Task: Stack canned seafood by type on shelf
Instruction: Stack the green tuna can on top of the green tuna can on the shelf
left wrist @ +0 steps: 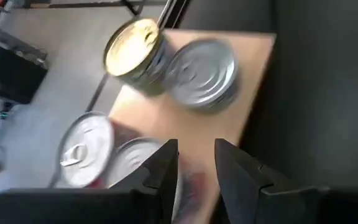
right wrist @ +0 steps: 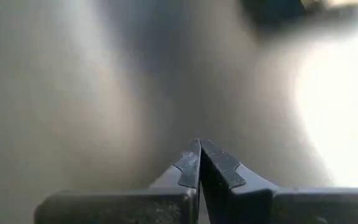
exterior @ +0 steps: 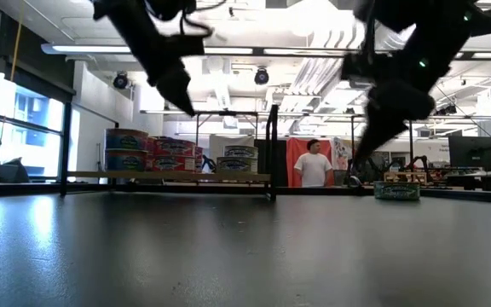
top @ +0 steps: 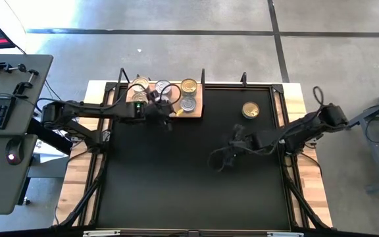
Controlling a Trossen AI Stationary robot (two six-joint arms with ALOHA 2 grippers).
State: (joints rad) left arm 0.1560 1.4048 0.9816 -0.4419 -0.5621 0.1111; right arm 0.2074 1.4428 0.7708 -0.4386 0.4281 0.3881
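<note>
while left gripper [left wrist: 196, 163] hovers parted, tins [left wrist: 135, 171] lie below jaws

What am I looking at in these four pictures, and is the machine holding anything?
It is a robot with two dark arms at a black table, each ending in a gripper with two jaws. One picture looks straight down, one looks level across the table, and two come from cameras on the wrists. Near the far edge lies a wooden shelf carrying round seafood cans, some stacked. One gold-lidded can sits alone on the table. The left gripper hovers over the shelf, its jaws slightly apart with nothing between them. The right gripper hangs over bare table, jaws shut and empty. A person stands in the room behind.
</note>
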